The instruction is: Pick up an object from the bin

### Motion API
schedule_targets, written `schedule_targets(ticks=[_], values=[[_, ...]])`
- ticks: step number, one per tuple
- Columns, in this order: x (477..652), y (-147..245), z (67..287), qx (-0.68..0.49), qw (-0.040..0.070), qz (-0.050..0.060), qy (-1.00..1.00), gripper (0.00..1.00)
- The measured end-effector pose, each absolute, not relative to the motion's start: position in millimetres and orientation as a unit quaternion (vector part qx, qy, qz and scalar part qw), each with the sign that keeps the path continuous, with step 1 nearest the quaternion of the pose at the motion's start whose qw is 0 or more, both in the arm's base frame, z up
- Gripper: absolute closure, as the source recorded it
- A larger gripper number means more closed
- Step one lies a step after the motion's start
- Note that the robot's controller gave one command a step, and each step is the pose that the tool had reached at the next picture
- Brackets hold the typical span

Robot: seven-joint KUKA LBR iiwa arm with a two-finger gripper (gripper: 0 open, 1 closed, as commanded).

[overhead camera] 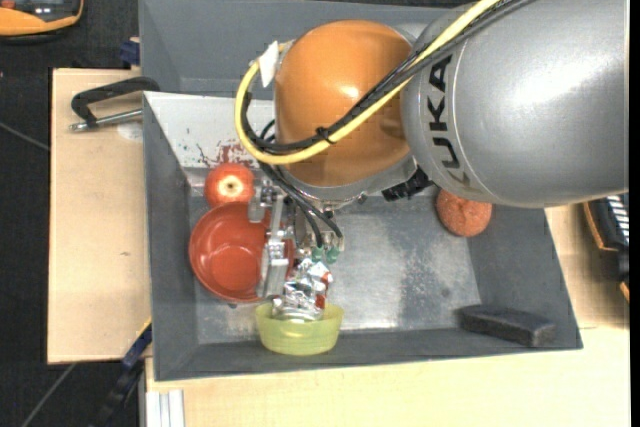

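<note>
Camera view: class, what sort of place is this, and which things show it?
Probably a robotics lab's picking cell: a KUKA arm reaches into a grey metal bin of loose items, among them a red bowl and an apple.

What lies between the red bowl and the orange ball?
In the camera view: the pincer beside the red bowl, then bare bin floor up to the orange ball.

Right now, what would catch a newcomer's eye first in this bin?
The big grey arm with its orange cover hangs over the bin's middle and right. Close by it lie a red bowl, a red apple and a crumpled shiny wrapper at a yellow-green bowl.
</note>
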State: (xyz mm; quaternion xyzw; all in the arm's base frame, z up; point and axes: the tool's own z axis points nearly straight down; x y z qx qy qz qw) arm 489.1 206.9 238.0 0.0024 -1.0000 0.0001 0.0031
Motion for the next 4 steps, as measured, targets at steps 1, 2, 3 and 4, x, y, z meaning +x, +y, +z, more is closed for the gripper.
schedule_targets(ticks=[1, 2, 3, 4], values=[[510.5, 147.9, 124.9, -0.003, 0.005, 0.001, -1.000, 0.00], [533.2, 159.9, 158.5, 0.107, 0.002, -0.001, -0.994, 0.00], [587.0, 120.2, 68.8, 0.167, -0.002, -0.001, -0.986, 0.00], [593.9, 144.6, 71.6, 0.199, -0.005, -0.002, -0.980, 0.00]])
